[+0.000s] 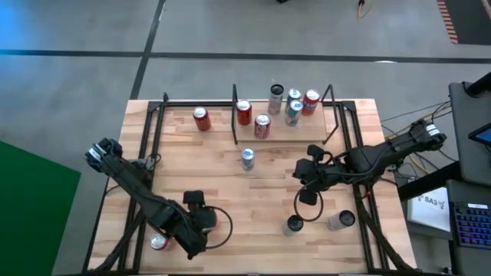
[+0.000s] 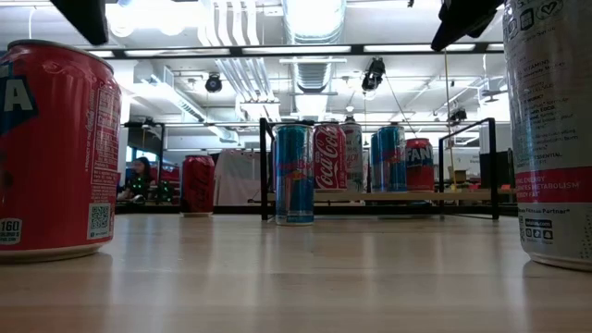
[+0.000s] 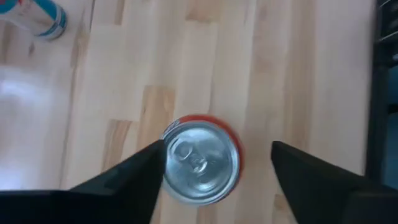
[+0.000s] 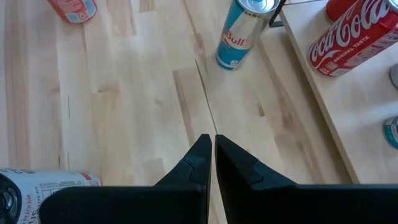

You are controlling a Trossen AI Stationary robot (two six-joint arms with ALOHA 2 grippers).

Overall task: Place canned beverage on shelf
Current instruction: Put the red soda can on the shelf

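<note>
L arm reaches low across the counter (image 1: 230, 192), wrist pointing straight down over a red can (image 3: 200, 159) standing upright at the near-left corner, well away from the shelf (image 1: 318, 123). Left gripper (image 3: 217, 163) is spread wide, one finger touching or just beside the can rim, other finger apart from it, so it's released, not grasping. R arm stretches in from the far-right side, elbow bent, wrist tipped down and pointing left across the counter, right gripper (image 4: 213, 155) hanging over bare wood near the shelf's front edge, fingers pinched together on nothing. Blue-silver can (image 4: 239, 34) stands upright just in front of the shelf. Shelf at the back holds several upright cans, incl. a Coca-Cola can (image 4: 351, 37) by its front edge.
</note>
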